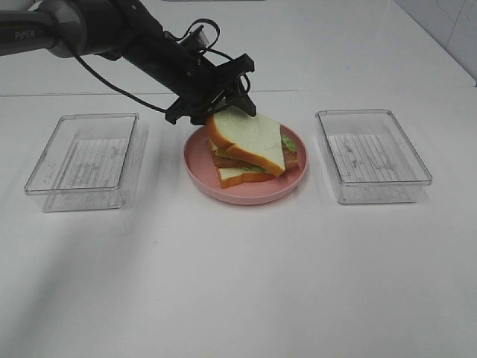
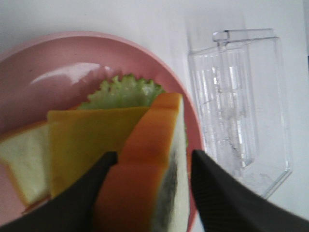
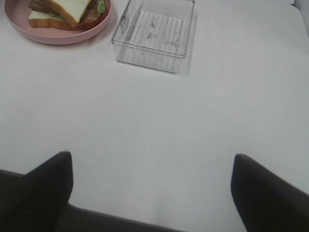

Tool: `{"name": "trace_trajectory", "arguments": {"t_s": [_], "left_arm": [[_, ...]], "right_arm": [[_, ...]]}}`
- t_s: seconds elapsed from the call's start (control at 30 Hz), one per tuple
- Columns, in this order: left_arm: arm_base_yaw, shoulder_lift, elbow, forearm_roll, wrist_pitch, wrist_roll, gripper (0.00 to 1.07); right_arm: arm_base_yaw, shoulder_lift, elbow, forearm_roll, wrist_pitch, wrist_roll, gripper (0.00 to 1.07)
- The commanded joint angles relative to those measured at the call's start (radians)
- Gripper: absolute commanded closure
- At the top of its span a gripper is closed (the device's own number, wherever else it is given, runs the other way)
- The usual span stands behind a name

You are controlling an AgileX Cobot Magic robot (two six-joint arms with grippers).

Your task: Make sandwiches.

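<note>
The sandwich stack (image 1: 250,156) lies on the round pink plate (image 1: 246,195). Its top bread slice (image 1: 250,138) rests tilted, with the back edge raised. My left gripper (image 1: 223,112) is at that raised edge. In the left wrist view its fingers (image 2: 212,193) straddle the orange-brown crust (image 2: 154,159), shut on the slice. Under it I see yellow cheese (image 2: 87,140), green lettuce (image 2: 123,92) and the bottom bread slice (image 2: 19,154). Brown meat (image 1: 223,160) shows at the stack's side. My right gripper (image 3: 152,164) is open and empty, and out of the exterior view.
One clear plastic tray (image 1: 82,153) stands left of the plate and another (image 1: 373,153) stands right of it. The right tray also shows in the left wrist view (image 2: 241,96) and the right wrist view (image 3: 154,34). The table is white.
</note>
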Motion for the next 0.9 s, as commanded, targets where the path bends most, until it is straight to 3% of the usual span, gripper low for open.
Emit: {"name": "trace_trajectory", "arguments": {"t_s": [0.03, 0.13, 0.27, 0.3, 0.33, 0.4, 0.43, 0.47, 0.53, 0.57, 0.73, 0.9], "left_arm": [[-0.006, -0.004, 0.002, 0.077, 0.02, -0.015, 0.14], [-0.006, -0.021, 0.0, 0.12, 0.033, -0.016, 0.07], [-0.006, -0.038, -0.026, 0.183, 0.061, -0.04, 0.07], [-0.006, -0.049, -0.054, 0.249, 0.094, -0.087, 0.07], [-0.006, -0.049, -0.054, 0.249, 0.094, -0.087, 0.07], [-0.006, -0.07, -0.109, 0.37, 0.168, -0.156, 0.07], [-0.006, -0.07, -0.109, 0.37, 0.168, -0.156, 0.07], [-0.006, -0.085, -0.149, 0.457, 0.225, -0.179, 0.07], [-0.006, -0.088, -0.167, 0.49, 0.253, -0.182, 0.07], [-0.006, -0.097, -0.21, 0.57, 0.329, -0.192, 0.07], [-0.005, -0.105, -0.287, 0.707, 0.505, -0.197, 0.07], [-0.005, -0.179, -0.262, 0.712, 0.505, -0.198, 0.07]], "right_arm": [[-0.006, -0.034, -0.002, 0.002, 0.0, -0.011, 0.2], [-0.006, -0.034, -0.002, 0.002, 0.0, -0.011, 0.2], [-0.006, -0.034, -0.002, 0.002, 0.0, -0.011, 0.2], [-0.006, -0.034, -0.002, 0.002, 0.0, -0.011, 0.2], [-0.006, -0.034, -0.002, 0.002, 0.0, -0.011, 0.2], [-0.006, -0.034, -0.002, 0.002, 0.0, -0.011, 0.2], [-0.006, -0.034, -0.002, 0.002, 0.0, -0.011, 0.2], [-0.006, -0.034, -0.002, 0.002, 0.0, -0.011, 0.2], [-0.006, -0.034, -0.002, 0.002, 0.0, -0.011, 0.2], [-0.006, -0.034, -0.002, 0.002, 0.0, -0.011, 0.2], [-0.006, -0.034, -0.002, 0.002, 0.0, -0.011, 0.2], [-0.006, -0.034, -0.002, 0.003, 0.0, -0.011, 0.2]]}}
